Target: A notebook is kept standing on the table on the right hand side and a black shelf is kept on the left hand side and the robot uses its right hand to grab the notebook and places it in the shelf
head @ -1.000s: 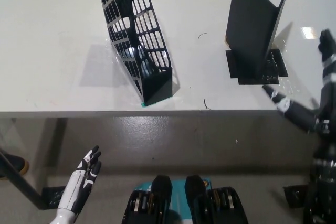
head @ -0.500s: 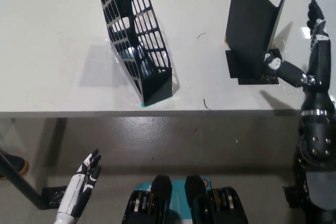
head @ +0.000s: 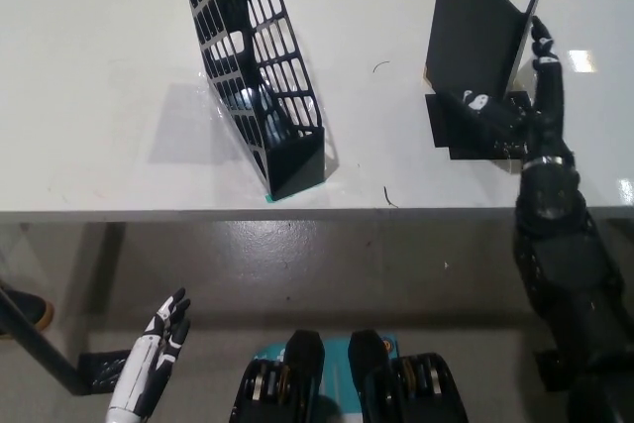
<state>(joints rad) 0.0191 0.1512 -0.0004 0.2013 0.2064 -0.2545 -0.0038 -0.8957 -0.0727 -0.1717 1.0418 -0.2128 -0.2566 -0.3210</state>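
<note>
Notebook [head: 474, 52] stands upright on the right part of the white desk [head: 99, 66], its black covers spread apart in a V, its foot resting on a dark patch [head: 456, 136] on the surface. The black right hand [head: 520, 106] is at the notebook's lower right corner, reaching up over the desk's front edge. The fingers point up along the outer face of the right-hand cover, and the thumb reaches left across the notebook's foot, over the dark patch. The thumb and fingers are spread wide around that corner; whether they actually press on the cover cannot be told from this angle, and the hand has not closed on it. The black forearm runs down from the hand to the bottom right of the view, past the desk edge.

The black shelf [head: 260, 66], a slotted file holder, stands well apart to the left of the notebook, leaning, its open top toward the far side and its closed base near the front edge of the desk. The white left hand [head: 163, 339] hangs low at the lower left, below desk level, fingers apart and holding nothing.
</note>
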